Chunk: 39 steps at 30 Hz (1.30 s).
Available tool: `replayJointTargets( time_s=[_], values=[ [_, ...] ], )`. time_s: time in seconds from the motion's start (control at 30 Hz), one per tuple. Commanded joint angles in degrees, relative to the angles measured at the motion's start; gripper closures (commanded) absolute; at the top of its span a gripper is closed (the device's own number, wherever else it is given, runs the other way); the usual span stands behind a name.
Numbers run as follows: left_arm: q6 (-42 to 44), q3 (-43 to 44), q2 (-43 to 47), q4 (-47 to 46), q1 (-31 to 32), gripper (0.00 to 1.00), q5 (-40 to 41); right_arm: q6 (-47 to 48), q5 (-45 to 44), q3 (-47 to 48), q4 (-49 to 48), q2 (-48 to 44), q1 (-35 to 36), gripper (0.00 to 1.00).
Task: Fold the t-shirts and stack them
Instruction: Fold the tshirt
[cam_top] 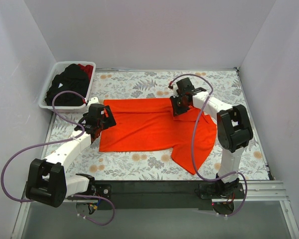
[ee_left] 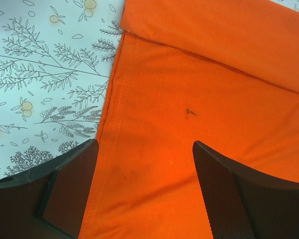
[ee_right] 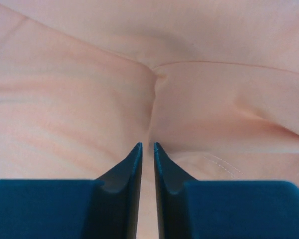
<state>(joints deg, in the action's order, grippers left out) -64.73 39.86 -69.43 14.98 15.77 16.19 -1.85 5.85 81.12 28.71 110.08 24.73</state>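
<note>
Orange t-shirt [cam_top: 149, 127] spread across the centre of the top view on the flower-printed surface [cam_top: 129, 82], a layer already doubled over along its upper edge, one sleeve and the lower corner trailing toward the bottom right. Not yet a tidy packet: judged to be partway through the first folds, nothing stacked so far. At the shirt's left edge, the left gripper [cam_top: 100, 119], spread wide. From its own wrist, left gripper [ee_left: 144, 149] with one finger over the printed surface and the other over orange cloth, the stitched hem running between them, nothing pinched. At the shirt's upper right, the right gripper [cam_top: 180, 103]. From its wrist, right gripper [ee_right: 148, 147] pressed almost together, creases in the washed-out cloth gathering to a point right at the tips — holding nothing, just above the shirt and starting to open. Further out, in the upper left of the top view, the white basket [cam_top: 47, 97] holding black garments [cam_top: 67, 87] and a dark red garment [cam_top: 87, 69], well apart from the orange one. Next move, as a guess: moving the right gripper over to the shirt's right edge and gripping there, the left gripper staying where it is — gentle enough not to drag the whole shirt across the surface.
</note>
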Motion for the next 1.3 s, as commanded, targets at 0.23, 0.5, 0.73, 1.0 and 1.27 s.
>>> replayJointTargets(
  time_s=[0.23, 0.5, 0.73, 1.0, 1.27],
  values=[
    [0.66, 1.28, -0.09, -0.04, 0.23, 0.25, -0.63, -9.30, 4.78, -12.20, -8.13, -11.55, -14.79, 0.70],
    [0.66, 1.36, -0.44, -0.04, 0.14, 0.25, -0.98, -10.98, 11.73, -18.54, -13.50, -11.91, -21.74, 0.71],
    [0.83, 1.28, -0.97, -0.04, 0.23, 0.25, -0.98, -12.04, 11.29, -18.20, -15.35, -9.71, -22.45, 0.71],
    [0.83, 1.36, -1.32, 0.05, 0.23, 0.25, -1.07, -12.22, 7.70, -17.84, -15.44, -7.86, -22.45, 0.71],
    [0.74, 1.54, -1.59, 0.05, 0.23, 0.25, -1.42, -11.51, 4.88, -18.89, -15.44, -9.36, -22.45, 0.73]
  ],
)
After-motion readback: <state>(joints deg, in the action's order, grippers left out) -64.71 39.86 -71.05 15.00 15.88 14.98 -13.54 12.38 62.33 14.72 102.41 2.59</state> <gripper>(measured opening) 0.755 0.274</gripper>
